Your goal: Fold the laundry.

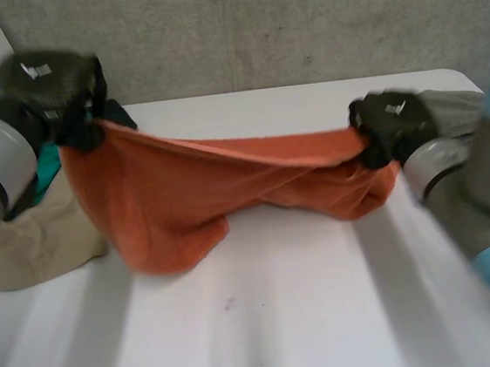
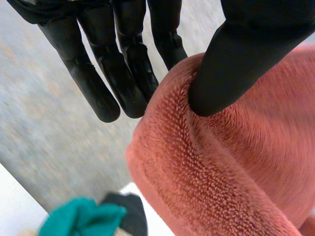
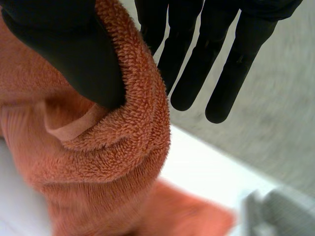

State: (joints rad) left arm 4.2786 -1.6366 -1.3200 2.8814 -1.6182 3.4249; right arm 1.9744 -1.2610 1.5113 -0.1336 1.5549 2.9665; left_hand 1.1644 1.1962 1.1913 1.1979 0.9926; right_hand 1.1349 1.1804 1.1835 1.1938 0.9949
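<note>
An orange towel (image 1: 228, 185) hangs stretched between my two hands, its lower part sagging above the white table (image 1: 286, 319). My left hand (image 1: 46, 86) holds one upper corner, raised at the far left. In the left wrist view the thumb (image 2: 246, 54) pinches the towel's edge (image 2: 236, 162) against the straight fingers (image 2: 93, 83). My right hand (image 1: 388, 125) grips the opposite corner, lower and at the right. Its thumb (image 3: 69, 54) presses the towel (image 3: 98, 162) against the fingers (image 3: 226, 64).
A laundry pile lies at the table's left: a beige cloth (image 1: 32, 245), a teal cloth (image 1: 48, 169) and a black cloth (image 1: 119, 113). A grey cloth (image 1: 456, 104) lies behind my right hand. A concrete wall stands behind the table.
</note>
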